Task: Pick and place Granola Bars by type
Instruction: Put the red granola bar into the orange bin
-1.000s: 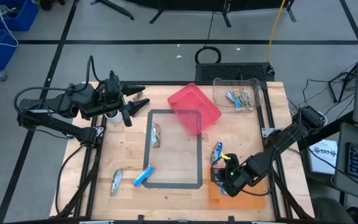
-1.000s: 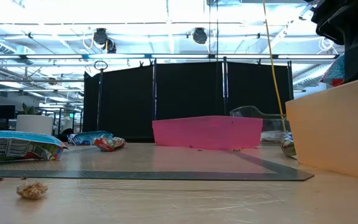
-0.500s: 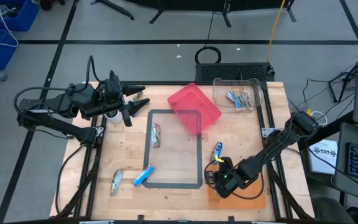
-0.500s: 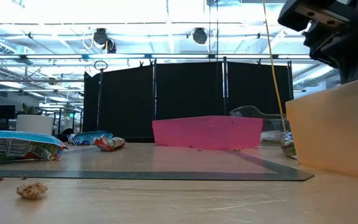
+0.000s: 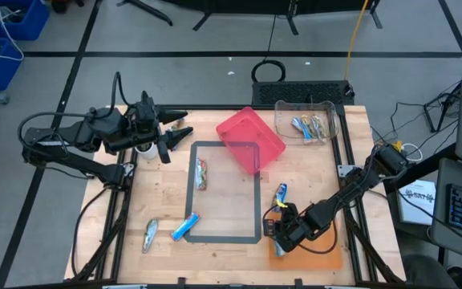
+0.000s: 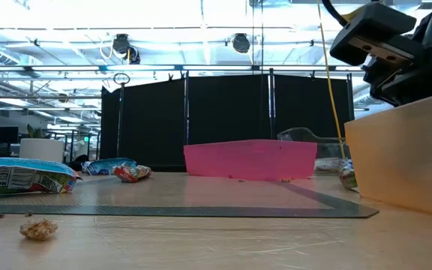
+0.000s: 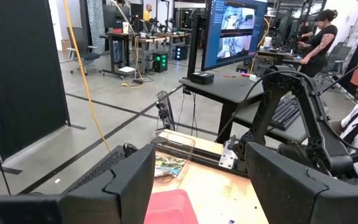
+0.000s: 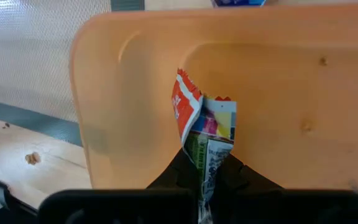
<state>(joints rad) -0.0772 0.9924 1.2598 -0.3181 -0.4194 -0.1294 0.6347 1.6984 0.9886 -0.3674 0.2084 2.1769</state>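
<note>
My right gripper [image 5: 281,228] hangs over the left end of the orange tray [image 5: 321,255], shut on a red, blue and green granola bar [image 8: 205,124]. Other granola bars lie flat on the table: a red-green one [image 5: 201,173], a blue one [image 5: 186,227], a silver one [image 5: 150,234] and a blue one [image 5: 280,194] just beyond the tray. Several more sit in the clear bin [image 5: 325,112]. My left gripper [image 5: 175,129] waits open at the table's far left, above the white cup [image 5: 144,148]. My right gripper pinches the granola bar by one crimped end [image 8: 204,167] between its two fingers [image 8: 236,177]. The bar sticks out forward past the fingertips, lowered close to the orange tray's floor [image 8: 291,106]. The fingers come at the tray from above, slanting down.
A pink bin [image 5: 249,139] stands tilted at the far middle, next to the clear bin. A grey tape rectangle [image 5: 257,193] marks the table's middle. In the low view the tray's wall [image 6: 403,157] is close on the right, and a crumb [image 6: 39,229] lies near. People sit beyond the table.
My right gripper has moved down toward the orange tray, over its left end, still shut on the granola bar. The left arm has kept still.
</note>
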